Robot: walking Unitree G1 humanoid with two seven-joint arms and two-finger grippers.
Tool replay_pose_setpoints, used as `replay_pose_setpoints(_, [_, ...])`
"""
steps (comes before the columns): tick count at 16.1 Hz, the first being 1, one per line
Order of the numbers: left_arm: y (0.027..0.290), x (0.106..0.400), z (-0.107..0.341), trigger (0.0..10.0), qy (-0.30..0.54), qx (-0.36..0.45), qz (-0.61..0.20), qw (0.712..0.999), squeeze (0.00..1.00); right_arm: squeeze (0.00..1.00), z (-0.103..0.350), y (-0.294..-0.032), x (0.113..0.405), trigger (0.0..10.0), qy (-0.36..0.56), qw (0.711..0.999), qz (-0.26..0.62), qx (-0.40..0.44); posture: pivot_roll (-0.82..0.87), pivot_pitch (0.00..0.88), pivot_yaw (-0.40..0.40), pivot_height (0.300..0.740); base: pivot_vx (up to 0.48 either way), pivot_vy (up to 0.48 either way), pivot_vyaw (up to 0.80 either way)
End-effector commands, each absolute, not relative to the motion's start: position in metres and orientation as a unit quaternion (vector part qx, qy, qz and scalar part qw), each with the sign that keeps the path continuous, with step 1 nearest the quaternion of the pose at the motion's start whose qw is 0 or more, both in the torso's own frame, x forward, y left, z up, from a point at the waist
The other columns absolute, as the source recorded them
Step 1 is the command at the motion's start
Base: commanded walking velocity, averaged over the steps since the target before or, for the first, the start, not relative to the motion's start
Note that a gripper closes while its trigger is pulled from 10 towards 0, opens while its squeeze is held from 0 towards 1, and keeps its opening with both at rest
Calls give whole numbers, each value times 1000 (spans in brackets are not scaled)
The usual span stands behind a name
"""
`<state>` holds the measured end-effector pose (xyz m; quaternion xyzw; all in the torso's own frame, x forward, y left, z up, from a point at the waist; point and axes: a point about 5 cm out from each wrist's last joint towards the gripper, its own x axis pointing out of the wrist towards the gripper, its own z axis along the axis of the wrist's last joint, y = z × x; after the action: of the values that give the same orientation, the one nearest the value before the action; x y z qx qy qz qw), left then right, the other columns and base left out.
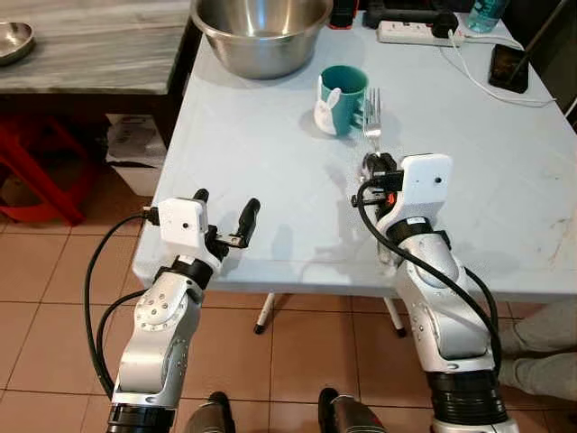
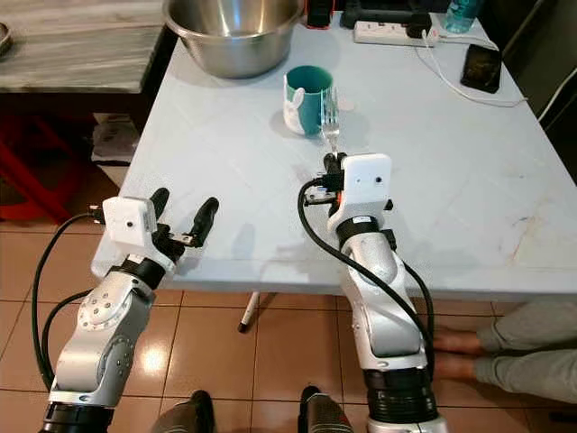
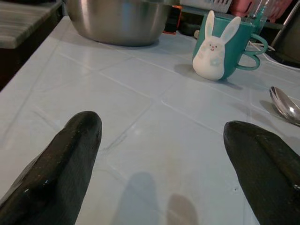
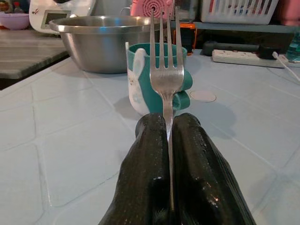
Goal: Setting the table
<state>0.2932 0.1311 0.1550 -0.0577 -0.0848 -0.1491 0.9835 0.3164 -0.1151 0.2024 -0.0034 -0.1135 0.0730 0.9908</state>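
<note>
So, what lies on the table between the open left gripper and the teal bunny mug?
Nothing: in the left wrist view, bare pale table runs from the left gripper to the mug.

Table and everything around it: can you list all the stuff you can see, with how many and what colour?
Table: one, pale blue-grey, in front of the robot.
Bowl: one, silver metal, far side of the table.
Mug: one, teal with a white bunny, mid-table before the bowl.
Fork: one, silver, held upright, tines up.
Spoon: one, silver, lying on the table near the mug.
Power strip: one, white, far edge.
Phone: one, black, far right of the table.
Stool: one, red, on the floor at left.
Left gripper: open, at the table's near edge.
Right gripper: shut on the fork.
</note>
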Motion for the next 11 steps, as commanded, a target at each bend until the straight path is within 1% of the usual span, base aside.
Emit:
replay_pose_setpoints(1, [134,292,152,10000,-80,-56,-147,984,0,0,203,-115,317,10000,-114,991,70,2,-124,246,-13,740,0,270,0])
replay_pose_setpoints(8, [133,292,151,10000,-78,-54,-148,984,0,0,202,-114,317,10000,-116,991,71,3,-123,245,-12,740,0,305,0])
replay_pose_setpoints(11, [135,295,153,10000,-86,-56,-128,986,0,0,202,-114,318,10000,-117,991,71,1,-124,243,-13,740,0,311,0])
